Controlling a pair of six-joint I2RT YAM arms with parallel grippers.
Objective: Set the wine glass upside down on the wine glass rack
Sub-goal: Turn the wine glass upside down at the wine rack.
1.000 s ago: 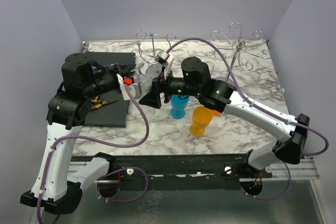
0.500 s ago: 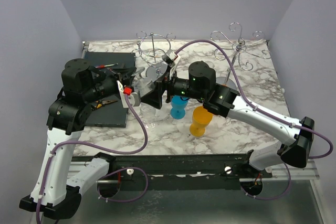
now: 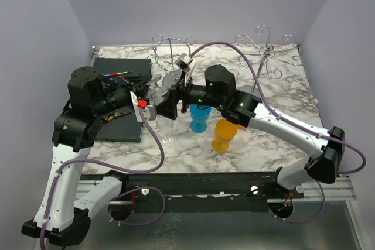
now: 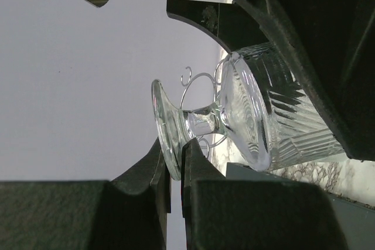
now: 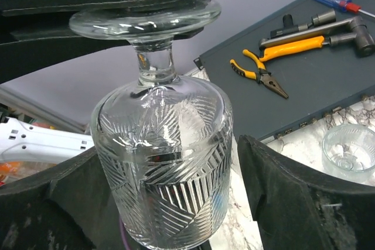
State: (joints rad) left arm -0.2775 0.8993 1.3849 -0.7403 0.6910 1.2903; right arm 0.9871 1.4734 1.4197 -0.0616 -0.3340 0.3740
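The clear cut wine glass (image 3: 159,94) is held in the air between both grippers, above the marble table's left middle. My left gripper (image 4: 174,156) is shut on the rim of its foot (image 4: 164,127). In the right wrist view the glass (image 5: 167,144) stands foot up, and my right gripper (image 5: 167,171) is open around its bowl, with a gap at the right finger (image 5: 293,203). In the top view the left gripper (image 3: 146,102) and the right gripper (image 3: 170,101) face each other. A wire glass rack (image 3: 171,51) stands just behind them.
A second wire rack (image 3: 265,48) stands at the back right. A blue glass (image 3: 199,118) and an orange glass (image 3: 224,134) stand under the right arm. A dark mat (image 3: 120,124) with pliers (image 5: 258,74) and other tools lies at the left. A small clear glass (image 5: 350,150) stands beside it.
Both grippers have shifted slightly around the glass. The left wrist has dropped a little and the right wrist moved right, then back left. The glass stays in the left gripper.
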